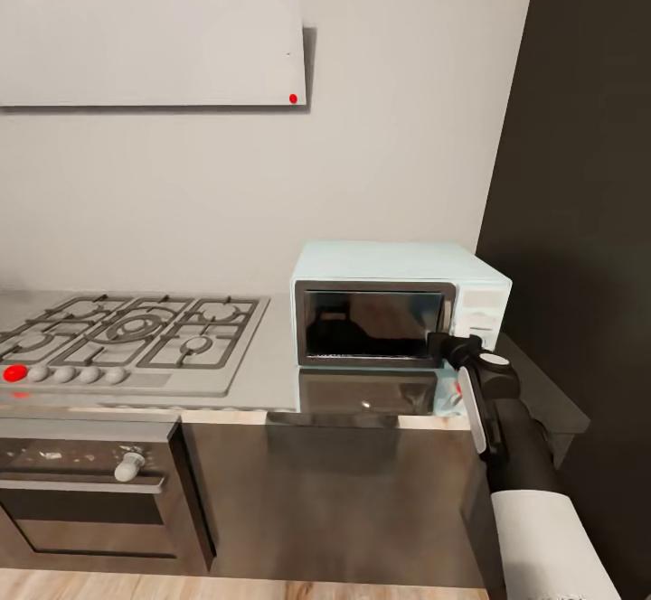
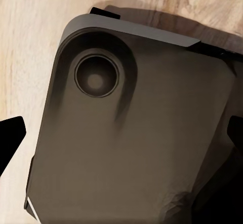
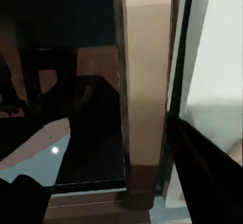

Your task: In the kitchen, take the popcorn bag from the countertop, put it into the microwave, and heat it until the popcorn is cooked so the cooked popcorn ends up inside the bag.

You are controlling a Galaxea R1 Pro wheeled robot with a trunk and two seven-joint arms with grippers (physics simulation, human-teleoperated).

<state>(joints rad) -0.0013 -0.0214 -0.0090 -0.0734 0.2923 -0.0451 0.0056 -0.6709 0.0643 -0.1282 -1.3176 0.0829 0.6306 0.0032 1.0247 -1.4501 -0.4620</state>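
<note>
Right pincer [image 1: 445, 344] at microwave [image 1: 398, 304] door; grey countertop [image 1: 271, 374].

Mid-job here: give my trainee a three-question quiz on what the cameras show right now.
1. True or false: the microwave door is shut.
2. Which gripper is at the door's right edge?
A. left
B. right gripper
3. Fill in: left of the microwave, the countertop holds a gas ____.

Key:
1. True; the dark glass sits flush in its frame.
2. B
3. hob
</note>
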